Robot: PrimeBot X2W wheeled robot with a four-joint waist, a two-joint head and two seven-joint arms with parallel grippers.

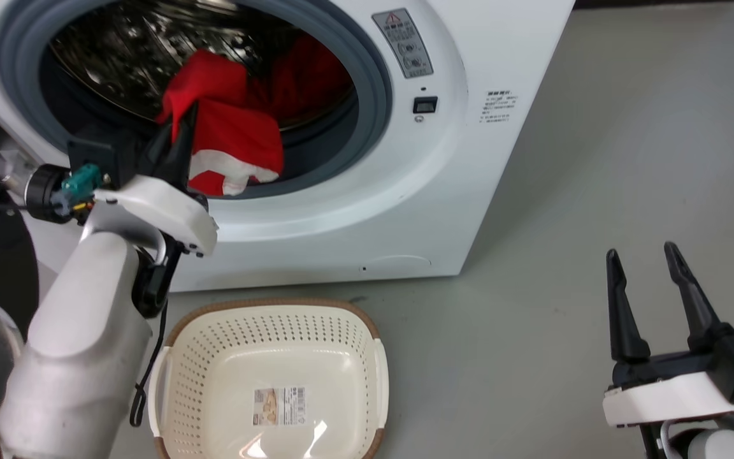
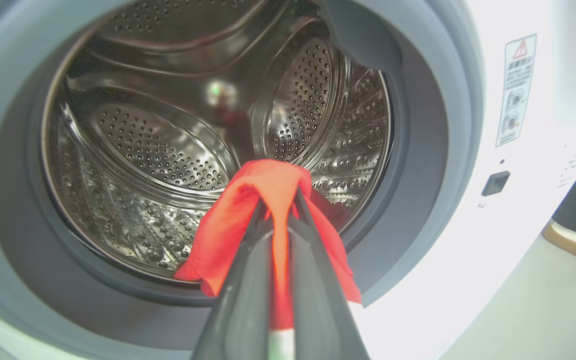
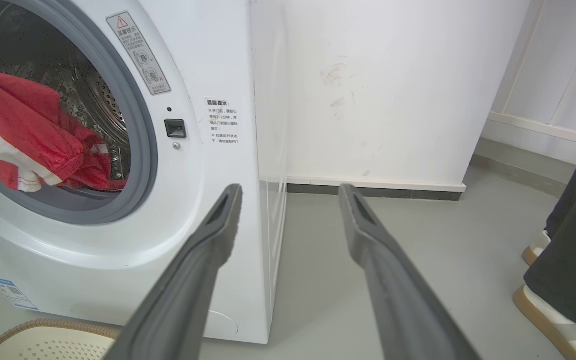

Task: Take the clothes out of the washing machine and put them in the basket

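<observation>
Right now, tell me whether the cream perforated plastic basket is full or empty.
Empty: the cream perforated basket shows its bare bottom and a paper label, nothing else.

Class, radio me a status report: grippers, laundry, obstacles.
Left gripper shut on red white-trimmed garment at steel drum. Right gripper open, idle. Cream perforated plastic basket empty; path unobstructed.

Grey warning label [image 3: 138, 52] with red triangle sign and Chinese heading on washing machine [image 3: 208, 210] front, right of the drum opening, printed notice [image 3: 223, 121] headed 温馨提示 further right, lines below too small, barcode sticker [image 1: 279, 406] on basket [image 1: 376, 357] floor, blue-edged sticker [image 3: 13, 294] low on machine front, unreadable
</observation>
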